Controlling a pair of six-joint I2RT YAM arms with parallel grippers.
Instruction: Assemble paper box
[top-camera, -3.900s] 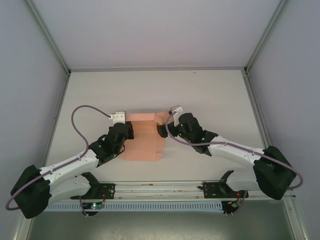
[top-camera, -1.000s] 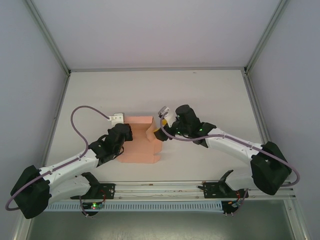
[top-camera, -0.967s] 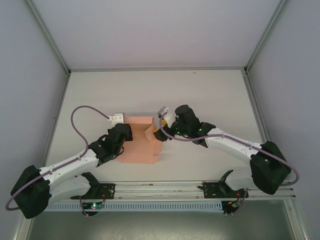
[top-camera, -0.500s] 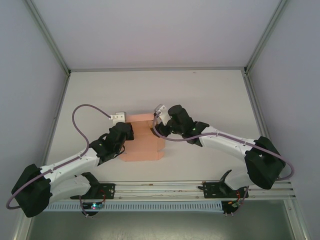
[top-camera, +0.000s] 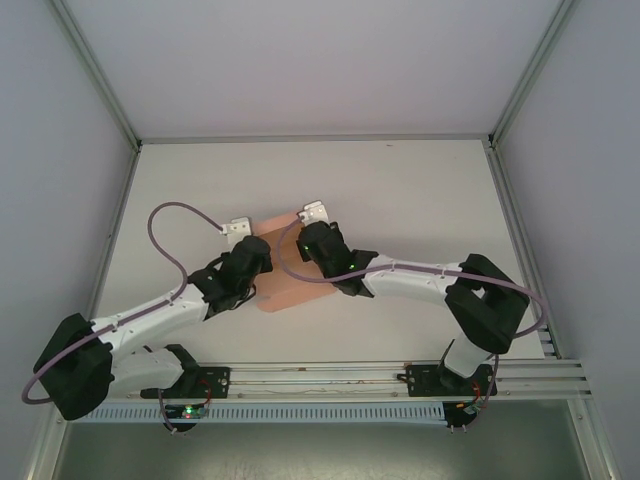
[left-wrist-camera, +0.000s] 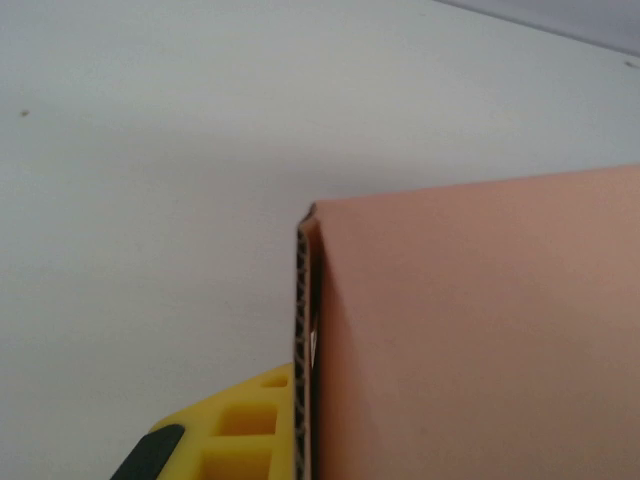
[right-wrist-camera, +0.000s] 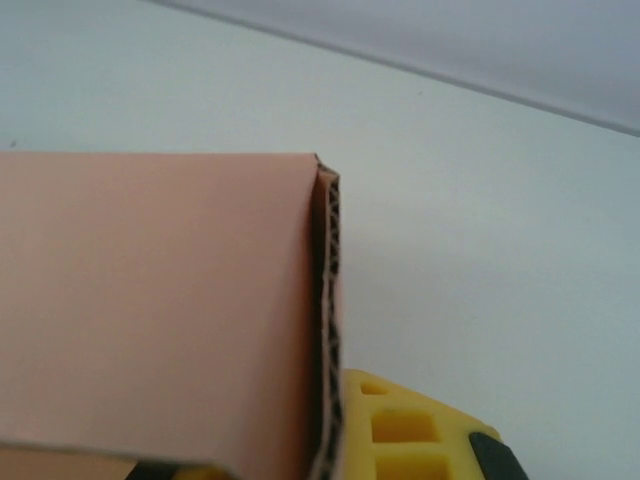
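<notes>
Top view: paper box (top-camera: 283, 292), pink card, lies on white surface (top-camera: 420, 200) between both arms. Left hand (top-camera: 252, 262) at its left edge, right hand (top-camera: 303, 238) over its far part, hands near each other.

Left wrist: yellow finger (left-wrist-camera: 240, 430) pressed against corrugated card edge; left hand clenched on paper box.

Right wrist: yellow fingertip (right-wrist-camera: 410, 430) tight against folded card edge; right hand clenched on paper box too.

surface: I work on a white tabletop (top-camera: 420, 200) | enclosure: pale grey walls (top-camera: 300, 60) close three sides | frame: metal posts (top-camera: 95, 75) at the back corners | front: slotted rail (top-camera: 320, 410) along my near edge
</notes>
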